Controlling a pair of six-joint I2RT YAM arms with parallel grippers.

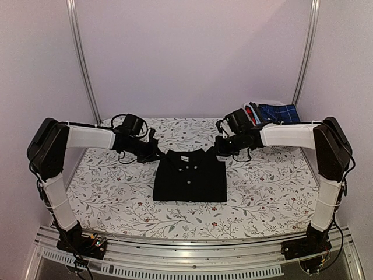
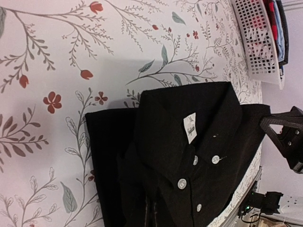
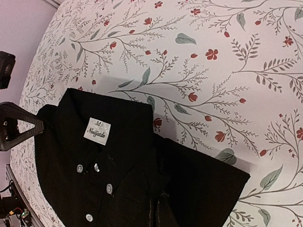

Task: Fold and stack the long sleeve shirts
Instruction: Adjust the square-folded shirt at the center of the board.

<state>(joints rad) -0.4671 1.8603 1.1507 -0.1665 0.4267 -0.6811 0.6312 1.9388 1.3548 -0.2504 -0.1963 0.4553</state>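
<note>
A black collared long sleeve shirt with small pale buttons lies folded into a rectangle, front up, in the middle of the floral table. My left gripper is at its far left shoulder and my right gripper is at its far right shoulder. In the left wrist view the shirt fills the lower frame and the dark fingers sit close together on its shoulder cloth at my left gripper. In the right wrist view the shirt shows the same, with my right gripper closed on the shoulder.
A white slotted basket stands at the back right behind the right arm, holding blue plaid cloth and other garments; it also shows in the left wrist view. The floral tablecloth covers the table. Metal posts stand at both back corners.
</note>
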